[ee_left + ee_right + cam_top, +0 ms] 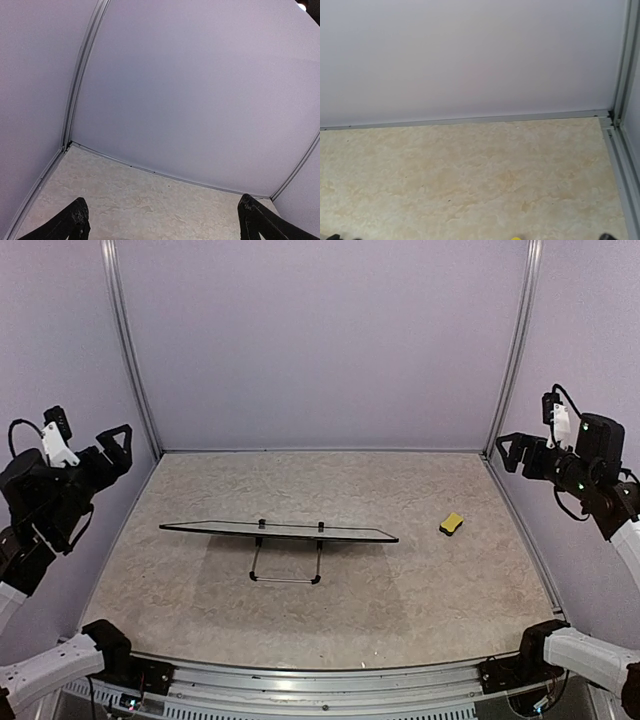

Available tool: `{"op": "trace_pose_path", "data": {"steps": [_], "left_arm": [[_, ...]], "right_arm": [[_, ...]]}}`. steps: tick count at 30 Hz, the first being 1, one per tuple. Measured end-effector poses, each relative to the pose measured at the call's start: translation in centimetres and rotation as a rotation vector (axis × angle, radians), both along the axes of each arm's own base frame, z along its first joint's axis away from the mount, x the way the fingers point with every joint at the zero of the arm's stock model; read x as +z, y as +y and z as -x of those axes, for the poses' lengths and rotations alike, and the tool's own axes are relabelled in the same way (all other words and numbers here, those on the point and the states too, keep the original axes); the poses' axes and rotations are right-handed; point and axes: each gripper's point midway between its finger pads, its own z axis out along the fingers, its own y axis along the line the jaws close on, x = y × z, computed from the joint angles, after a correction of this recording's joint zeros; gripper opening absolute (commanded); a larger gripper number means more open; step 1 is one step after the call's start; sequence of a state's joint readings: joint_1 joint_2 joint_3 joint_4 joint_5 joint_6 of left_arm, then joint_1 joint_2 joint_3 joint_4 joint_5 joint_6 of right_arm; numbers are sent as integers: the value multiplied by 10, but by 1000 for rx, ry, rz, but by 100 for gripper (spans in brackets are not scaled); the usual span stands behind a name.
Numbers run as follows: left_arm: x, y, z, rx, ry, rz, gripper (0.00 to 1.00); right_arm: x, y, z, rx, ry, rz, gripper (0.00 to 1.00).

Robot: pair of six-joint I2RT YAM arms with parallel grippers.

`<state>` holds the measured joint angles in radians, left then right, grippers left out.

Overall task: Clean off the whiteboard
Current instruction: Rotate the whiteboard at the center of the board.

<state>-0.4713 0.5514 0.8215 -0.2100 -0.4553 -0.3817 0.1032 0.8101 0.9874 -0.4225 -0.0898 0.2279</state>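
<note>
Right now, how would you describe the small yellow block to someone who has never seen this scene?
On the beige marbled table, find the thin black-rimmed whiteboard propped at the middle. Right of it, toward the table's right edge, the small yellow sponge block lies alone. It is the only brightly coloured thing there.

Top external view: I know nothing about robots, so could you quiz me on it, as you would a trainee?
1. True or false: the yellow sponge touches the whiteboard.
2. The sponge lies nearer which arm? A left; B right; C equally near both.
3. Fill in: the whiteboard is propped on a silvery metal ____.
Key: 1 false, it lies apart; 2 B; 3 stand.
</note>
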Motion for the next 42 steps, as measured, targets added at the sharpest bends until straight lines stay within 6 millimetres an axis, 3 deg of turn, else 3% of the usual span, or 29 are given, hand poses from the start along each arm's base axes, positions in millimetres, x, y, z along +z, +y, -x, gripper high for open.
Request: {"op": "trace_pose_path", "data": {"steps": [8,18,31,42], "left_arm": [[-22,4,-4,33,45,46,99],[-84,-4,-9,51,146,32,99],[-145,-49,20,17,129,-31,99],[-164,-41,44,199,78,55,99]], "right_arm": [[-7,-5,-1,-29,15,2,99],[-15,-5,-3,-37,37,-12,100],[-22,-5,-3,-37,52,-14,100],[-22,-5,-3,-36,54,-14,99]]}}
